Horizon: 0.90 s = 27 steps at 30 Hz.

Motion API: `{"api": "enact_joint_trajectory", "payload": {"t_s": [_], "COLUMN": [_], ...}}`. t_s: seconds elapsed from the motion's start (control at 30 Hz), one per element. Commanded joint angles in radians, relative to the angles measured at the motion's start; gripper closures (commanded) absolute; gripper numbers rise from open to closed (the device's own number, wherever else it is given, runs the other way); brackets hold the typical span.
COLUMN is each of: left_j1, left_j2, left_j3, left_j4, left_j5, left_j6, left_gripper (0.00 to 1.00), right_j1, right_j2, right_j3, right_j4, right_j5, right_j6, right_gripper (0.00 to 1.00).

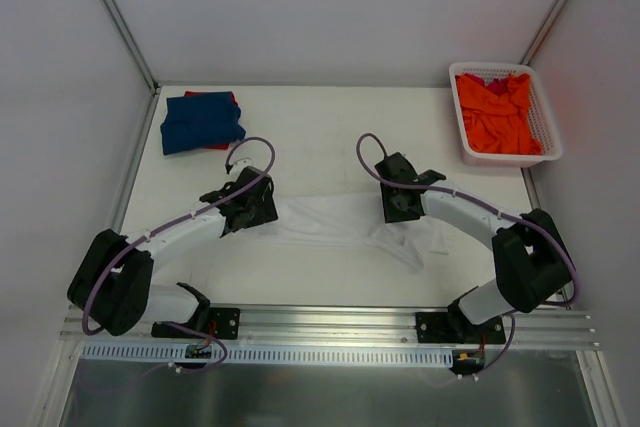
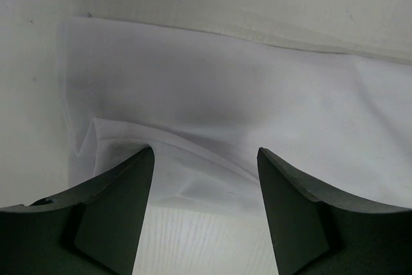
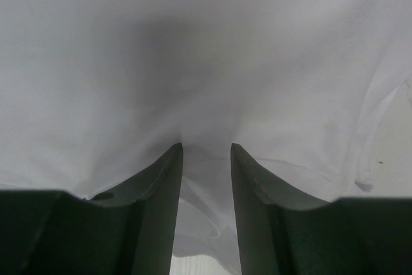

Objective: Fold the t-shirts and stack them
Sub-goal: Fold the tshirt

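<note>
The white t-shirt [image 1: 335,222] lies stretched out sideways at the middle of the table [image 1: 330,127]. The left claw [image 2: 205,154] stands wide over a raised fold at its edge; the right claw [image 3: 206,147] is narrow, its fingers still apart over the cloth.

Both arms bent over a white cloth t-shirt [image 1: 335,222] spread on the white table [image 1: 330,127].
The left gripper [image 1: 252,205] and right gripper [image 1: 400,205] sat at its opposite ends. A folded dark blue t-shirt [image 1: 200,122] lay on a red t-shirt [image 1: 228,97] at far left, and an orange t-shirt [image 1: 495,112] filled the white plastic lattice basket [image 1: 505,157] at far right.
</note>
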Motion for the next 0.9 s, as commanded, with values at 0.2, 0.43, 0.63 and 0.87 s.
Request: {"api": "enact_joint_trajectory", "payload": {"t_s": [0.2,0.43,0.63,0.87], "left_j1": [-0.021,-0.026,-0.044,-0.07], "left_j2": [0.154,0.22,0.202,0.136], "left_j3": [-0.005,0.003,-0.025,-0.074], "left_j4": [0.022,0.026,0.029,0.026], "left_j5": [0.038,0.042,0.04,0.048], "left_j6": [-0.032,-0.029,-0.048,-0.084], "left_gripper": [0.34,0.34,0.35,0.36], "right_j1": [0.011,0.011,0.008,-0.01], "right_j2": [0.016,0.058,0.117,0.196], "right_j3": [-0.063,-0.077,-0.034,0.061], "right_j4": [0.036,0.071,0.071,0.054], "right_j5": [-0.026,-0.038,-0.02,-0.014], "right_j6": [0.041,0.043,0.021,-0.028], "right_gripper": [0.61,0.61,0.61,0.61]}}
